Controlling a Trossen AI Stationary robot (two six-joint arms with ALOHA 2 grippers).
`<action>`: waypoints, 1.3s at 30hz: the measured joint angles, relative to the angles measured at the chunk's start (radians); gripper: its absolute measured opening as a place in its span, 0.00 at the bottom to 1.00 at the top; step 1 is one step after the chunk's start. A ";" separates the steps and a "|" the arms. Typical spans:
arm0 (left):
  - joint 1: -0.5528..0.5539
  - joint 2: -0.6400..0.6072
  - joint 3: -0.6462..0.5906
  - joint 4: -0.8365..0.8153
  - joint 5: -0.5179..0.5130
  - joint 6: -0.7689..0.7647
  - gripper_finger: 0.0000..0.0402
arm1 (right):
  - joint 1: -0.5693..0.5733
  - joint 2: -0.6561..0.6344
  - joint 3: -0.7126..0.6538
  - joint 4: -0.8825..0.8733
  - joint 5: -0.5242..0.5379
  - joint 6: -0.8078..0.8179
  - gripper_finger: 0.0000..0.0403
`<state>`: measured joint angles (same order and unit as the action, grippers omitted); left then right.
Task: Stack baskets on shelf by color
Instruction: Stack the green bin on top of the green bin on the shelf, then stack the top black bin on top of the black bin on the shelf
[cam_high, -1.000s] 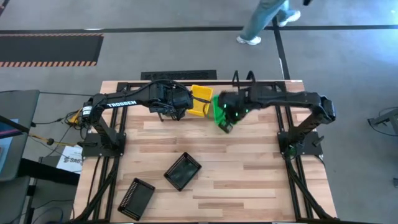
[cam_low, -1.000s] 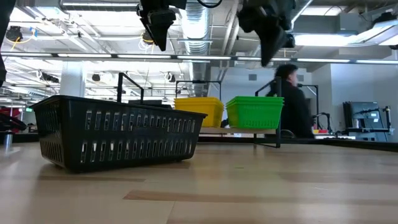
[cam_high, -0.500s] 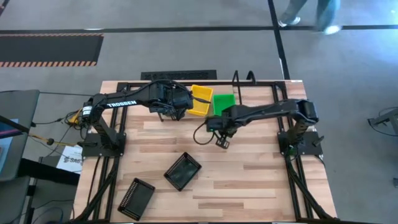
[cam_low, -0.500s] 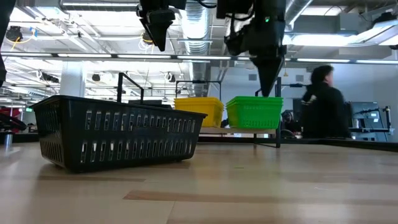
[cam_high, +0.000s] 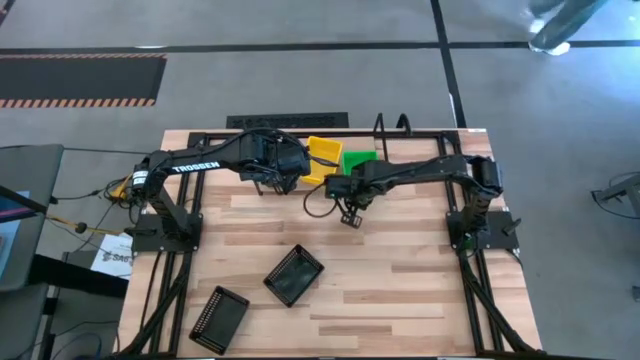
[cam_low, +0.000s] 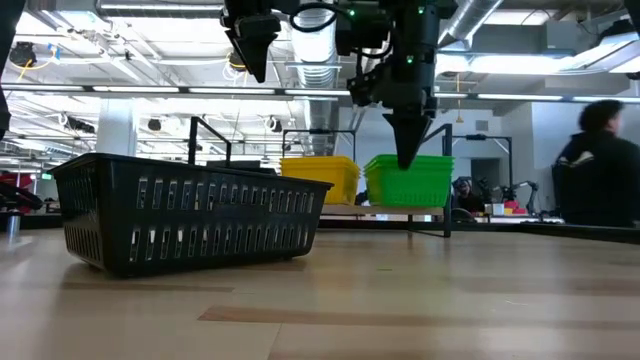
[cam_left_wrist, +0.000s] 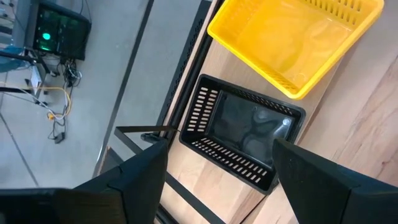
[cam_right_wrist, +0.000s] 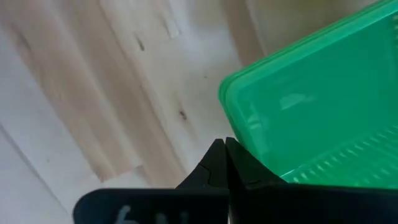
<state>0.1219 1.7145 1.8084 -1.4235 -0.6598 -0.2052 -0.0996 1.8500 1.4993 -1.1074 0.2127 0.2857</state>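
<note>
A black basket (cam_left_wrist: 242, 134), a yellow basket (cam_high: 322, 160) and a green basket (cam_high: 360, 160) stand side by side on the shelf (cam_low: 440, 215) at the table's far edge. My left gripper (cam_left_wrist: 217, 186) is open and empty, above the black basket on the shelf; it also shows in the high view (cam_high: 272, 170). My right gripper (cam_right_wrist: 225, 143) is shut and empty, in the air just near of the green basket (cam_right_wrist: 323, 106); it also shows in the high view (cam_high: 350, 215). Two more black baskets (cam_high: 293, 275) (cam_high: 218, 318) rest on the table.
The shelf's black upright tubes (cam_high: 390, 124) rise at the far edge, right of the green basket. The larger black frame runs around the table (cam_high: 400, 290). In the low view, a person (cam_low: 600, 160) is in the room behind.
My right gripper has drawn away from the green basket, toward the table's near edge and then left, and has come down. The green basket stays on the shelf. A person has walked across the room behind.
</note>
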 joint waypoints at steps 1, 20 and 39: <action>0.000 0.000 0.000 0.000 0.000 0.000 0.69 | -0.010 -0.002 0.000 0.004 0.001 -0.005 0.00; 0.000 0.000 0.000 0.001 0.009 -0.001 0.69 | -0.020 -0.088 0.036 0.224 -0.014 -0.049 0.00; 0.022 -0.243 -0.038 -0.145 -0.132 -0.186 0.69 | -0.110 -0.067 0.035 0.422 -0.130 -0.138 0.00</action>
<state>0.1436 1.4717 1.7706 -1.5690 -0.7913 -0.3912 -0.2091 1.7830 1.5341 -0.6859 0.0826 0.1478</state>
